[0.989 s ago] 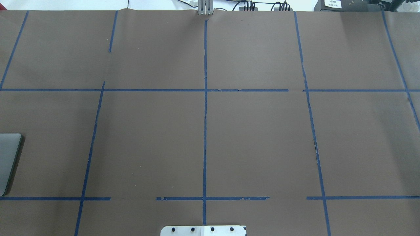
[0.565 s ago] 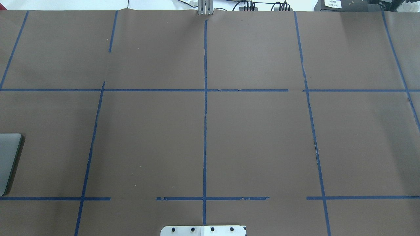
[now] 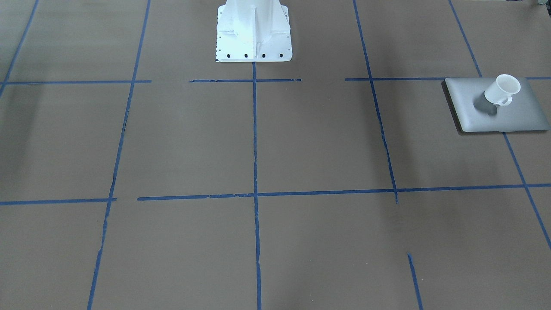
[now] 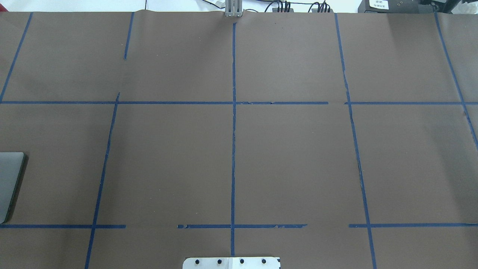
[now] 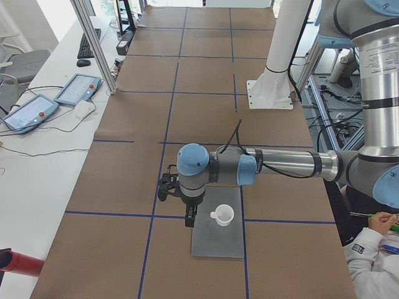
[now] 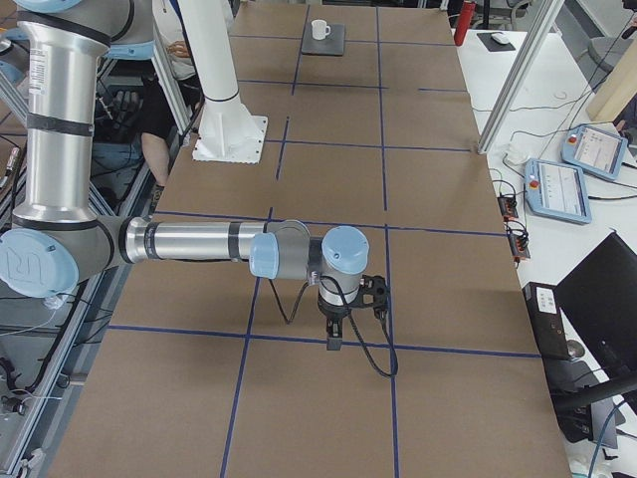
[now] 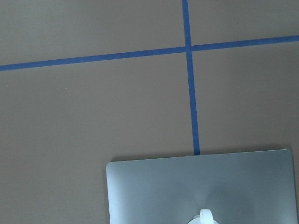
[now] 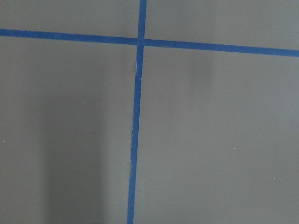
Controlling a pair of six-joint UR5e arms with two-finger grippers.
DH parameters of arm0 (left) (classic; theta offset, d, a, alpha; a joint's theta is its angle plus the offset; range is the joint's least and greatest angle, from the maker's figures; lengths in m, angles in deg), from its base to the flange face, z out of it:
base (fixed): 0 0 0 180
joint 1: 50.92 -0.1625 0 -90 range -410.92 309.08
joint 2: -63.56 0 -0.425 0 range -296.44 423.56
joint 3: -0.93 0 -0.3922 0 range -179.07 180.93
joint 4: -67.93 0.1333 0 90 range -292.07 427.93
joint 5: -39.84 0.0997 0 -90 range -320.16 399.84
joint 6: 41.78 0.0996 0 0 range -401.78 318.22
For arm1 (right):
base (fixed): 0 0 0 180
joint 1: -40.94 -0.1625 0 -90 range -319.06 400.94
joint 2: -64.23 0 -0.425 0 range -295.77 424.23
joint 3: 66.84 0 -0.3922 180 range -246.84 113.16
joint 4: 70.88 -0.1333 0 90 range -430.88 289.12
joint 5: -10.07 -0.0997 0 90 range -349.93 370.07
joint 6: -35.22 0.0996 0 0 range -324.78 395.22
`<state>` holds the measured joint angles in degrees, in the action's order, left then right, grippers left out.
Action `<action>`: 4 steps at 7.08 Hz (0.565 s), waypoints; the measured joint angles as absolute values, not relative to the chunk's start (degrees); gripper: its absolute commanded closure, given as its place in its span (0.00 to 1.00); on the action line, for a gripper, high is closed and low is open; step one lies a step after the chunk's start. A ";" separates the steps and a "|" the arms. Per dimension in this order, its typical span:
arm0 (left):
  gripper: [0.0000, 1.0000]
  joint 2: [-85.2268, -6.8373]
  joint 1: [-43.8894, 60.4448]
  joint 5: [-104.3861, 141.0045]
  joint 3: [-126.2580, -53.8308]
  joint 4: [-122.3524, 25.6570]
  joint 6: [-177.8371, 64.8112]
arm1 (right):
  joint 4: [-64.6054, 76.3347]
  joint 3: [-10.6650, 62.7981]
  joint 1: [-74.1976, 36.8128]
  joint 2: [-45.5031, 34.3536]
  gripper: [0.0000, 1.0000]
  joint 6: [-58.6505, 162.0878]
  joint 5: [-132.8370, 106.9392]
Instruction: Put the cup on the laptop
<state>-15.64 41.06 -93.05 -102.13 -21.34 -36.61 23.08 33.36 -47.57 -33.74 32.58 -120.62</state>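
Note:
The white cup [image 3: 501,89] stands upright on the closed silver-grey laptop [image 3: 516,114], free of any gripper. Both also show in the exterior left view, cup [image 5: 223,215] on laptop [image 5: 218,243], and small at the far end in the exterior right view [image 6: 319,29]. The overhead view shows only the laptop's corner [image 4: 9,179]. The left wrist view shows the laptop lid [image 7: 187,186] and the cup's handle [image 7: 205,216] at the bottom edge. My left gripper [image 5: 189,219] hangs beside the cup; I cannot tell if it is open. My right gripper [image 6: 333,339] hangs over bare table; I cannot tell its state.
Brown paper with blue tape lines [image 3: 255,129] covers the table. The white robot pedestal [image 3: 253,30] stands at the middle of the robot's side. Tablets [image 5: 78,89] and cables lie beyond the table's far long edge. A person [image 5: 374,249] sits near the robot's base.

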 measured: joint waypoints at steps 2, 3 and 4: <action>0.00 -15.88 41.00 -94.04 -101.91 -21.32 -36.60 | 23.08 33.35 -47.57 -33.76 0.00 32.58 -120.60; 0.00 -16.07 40.96 -94.14 -101.83 -21.35 -36.60 | 23.07 33.36 -47.57 -33.76 0.00 32.58 -120.58; 0.00 -16.27 40.95 -94.20 -102.16 -21.32 -36.57 | 23.09 33.36 -47.57 -33.77 0.00 32.58 -120.60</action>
<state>-16.27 40.95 -94.20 -102.16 -21.32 -36.57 23.09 33.36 -47.57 -33.77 32.58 -120.60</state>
